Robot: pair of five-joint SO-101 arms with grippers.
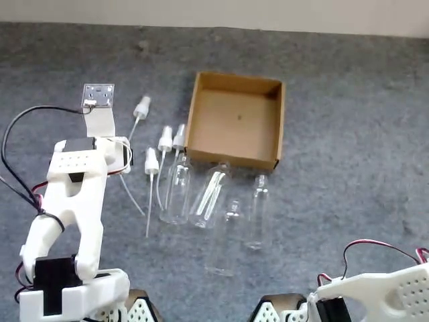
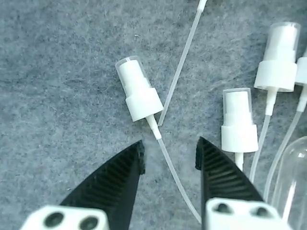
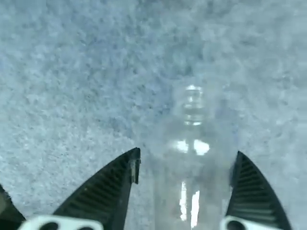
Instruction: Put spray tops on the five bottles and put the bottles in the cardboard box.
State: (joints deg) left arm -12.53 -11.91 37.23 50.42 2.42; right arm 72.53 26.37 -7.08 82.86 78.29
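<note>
My left gripper (image 2: 169, 153) hangs open just above the carpet, its fingers on either side of the thin tube of a white spray top (image 2: 139, 93). More spray tops (image 2: 238, 122) lie beside it. In the high view the left arm (image 1: 77, 174) covers that top, and its tube (image 1: 133, 198) pokes out. Loose spray tops (image 1: 165, 139) lie left of the cardboard box (image 1: 234, 121). Several clear bottles (image 1: 175, 191) lie in front of the box. My right gripper (image 3: 186, 165) is open over a clear bottle (image 3: 193, 143), with a finger at each side.
The right arm (image 1: 382, 295) sits at the near right edge. Grey carpet covers the table. The box stands with its top open, and one spray top (image 1: 142, 107) lies apart to the far left of it.
</note>
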